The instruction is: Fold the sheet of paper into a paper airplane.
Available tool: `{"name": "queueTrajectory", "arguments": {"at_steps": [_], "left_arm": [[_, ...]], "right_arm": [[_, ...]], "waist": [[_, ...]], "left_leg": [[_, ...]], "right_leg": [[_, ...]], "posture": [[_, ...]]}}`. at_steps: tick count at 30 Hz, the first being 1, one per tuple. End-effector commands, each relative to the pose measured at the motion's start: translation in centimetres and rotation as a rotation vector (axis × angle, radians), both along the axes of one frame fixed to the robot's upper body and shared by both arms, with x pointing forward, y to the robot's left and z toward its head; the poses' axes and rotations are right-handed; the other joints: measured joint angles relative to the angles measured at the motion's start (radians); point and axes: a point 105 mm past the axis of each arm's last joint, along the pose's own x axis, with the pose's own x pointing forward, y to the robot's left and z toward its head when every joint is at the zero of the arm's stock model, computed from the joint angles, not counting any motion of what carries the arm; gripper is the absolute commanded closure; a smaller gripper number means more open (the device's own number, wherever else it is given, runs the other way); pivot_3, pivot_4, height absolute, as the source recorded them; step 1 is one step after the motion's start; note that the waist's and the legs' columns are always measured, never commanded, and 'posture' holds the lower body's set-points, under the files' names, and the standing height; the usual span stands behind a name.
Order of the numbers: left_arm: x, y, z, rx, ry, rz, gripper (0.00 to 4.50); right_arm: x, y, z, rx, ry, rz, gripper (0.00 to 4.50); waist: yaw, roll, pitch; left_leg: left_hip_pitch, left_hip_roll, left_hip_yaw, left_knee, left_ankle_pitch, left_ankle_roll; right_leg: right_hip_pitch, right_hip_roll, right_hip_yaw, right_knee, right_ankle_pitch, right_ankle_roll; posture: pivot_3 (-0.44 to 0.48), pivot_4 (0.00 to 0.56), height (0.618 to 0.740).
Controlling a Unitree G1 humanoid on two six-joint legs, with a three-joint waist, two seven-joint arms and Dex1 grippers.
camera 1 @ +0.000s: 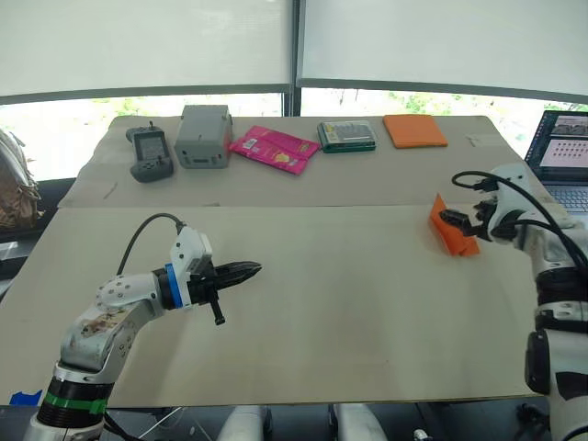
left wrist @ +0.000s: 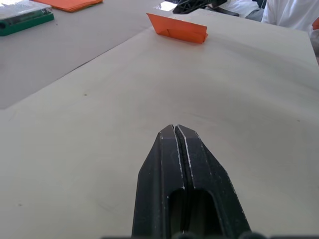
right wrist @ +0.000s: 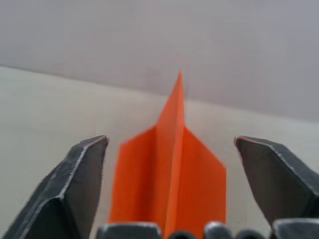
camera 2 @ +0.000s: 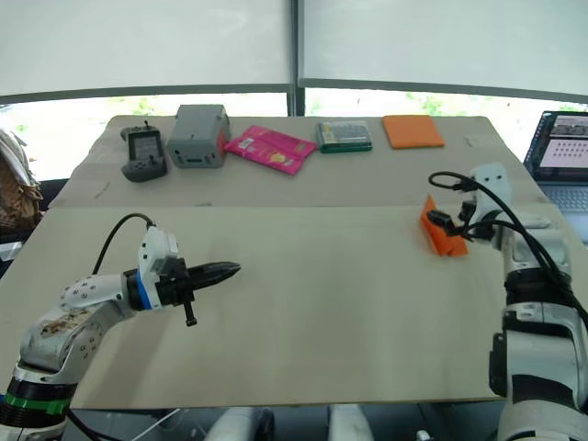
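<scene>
Paper airplane (camera 1: 452, 230) looked fully folded, at frame right on the surface (camera 1: 322, 294). Right gripper (right wrist: 172, 164) wide around it; left gripper (camera 1: 241, 272) closed, empty.

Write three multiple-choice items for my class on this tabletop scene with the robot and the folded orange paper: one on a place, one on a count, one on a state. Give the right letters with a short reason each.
1. Where is the paper airplane?
A. Near the table's right edge, at the right gripper
B. Beside the grey box
C. Under the left gripper

2. How many orange things are on the table?
A. One
B. Two
C. Four

3. How do the left gripper's fingers stand?
A. Wide apart
B. Shut together, holding nothing
C. Clamped on the pink packet

Answers:
1. A: the eye views show it by the right gripper, far from the box.
2. B: the airplane plus the orange pad at the back.
3. B: the left wrist view shows the fingers pressed together over bare table, while the right wrist view shows the right gripper's fingers spread either side of the airplane.
</scene>
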Motion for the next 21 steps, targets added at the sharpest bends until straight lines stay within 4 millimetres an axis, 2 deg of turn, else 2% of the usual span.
{"name": "queueTrajectory", "arguments": {"at_steps": [1,4,8,11,14,21], "left_arm": [[0.4,0.9,0.6,0.024,-0.022,0.055,4.50],[1.1,1.5,0.2,0.040,-0.003,0.126,4.50],[1.5,2.1,-0.1,0.044,0.003,0.196,4.50],[1.9,2.6,0.1,0.032,-0.056,0.275,4.50],[1.0,2.2,-1.3,0.042,-0.037,0.276,4.50],[-0.5,1.5,-4.3,0.002,0.009,0.325,4.50]], "right_arm": [[-2.3,4.2,4.2,0.023,-0.148,0.248,0.05],[-5.5,7.8,4.1,0.038,-0.182,0.475,0.05],[-9.5,11.0,2.8,0.089,-0.177,0.673,0.05],[-12.5,13.1,-1.0,0.077,-0.105,0.770,0.05],[-13.6,14.0,-3.6,0.077,-0.073,0.784,0.05],[-14.0,14.7,-7.7,0.051,-0.050,0.779,0.05]], "waist": [[0.001,0.000,0.000],[0.001,0.000,0.000],[0.006,0.000,0.000],[0.011,-0.001,0.000],[0.009,-0.001,0.000],[0.004,-0.001,0.000]], "left_leg": [[0.000,0.000,0.000,0.000,0.000,0.000],[0.000,0.000,-0.001,0.000,0.000,0.000],[0.000,0.000,-0.001,0.001,0.000,0.000],[0.000,0.000,-0.002,0.001,0.000,0.000],[0.001,0.000,-0.002,0.001,0.000,0.000],[0.005,0.000,0.000,0.001,0.000,0.000]], "right_leg": [[0.000,0.000,0.000,0.000,0.000,0.000],[0.001,0.000,-0.001,0.000,0.000,0.000],[0.002,0.000,0.000,0.000,0.000,0.001],[0.002,-0.001,-0.001,0.000,0.000,0.001],[0.002,-0.001,0.000,-0.001,0.000,0.001],[0.003,-0.001,0.001,0.001,0.000,0.000]], "posture": [[0.000,0.150,0.740],[0.000,0.150,0.740],[0.000,0.150,0.740],[0.000,0.150,0.740],[0.000,0.150,0.740],[0.000,0.150,0.740]]}}
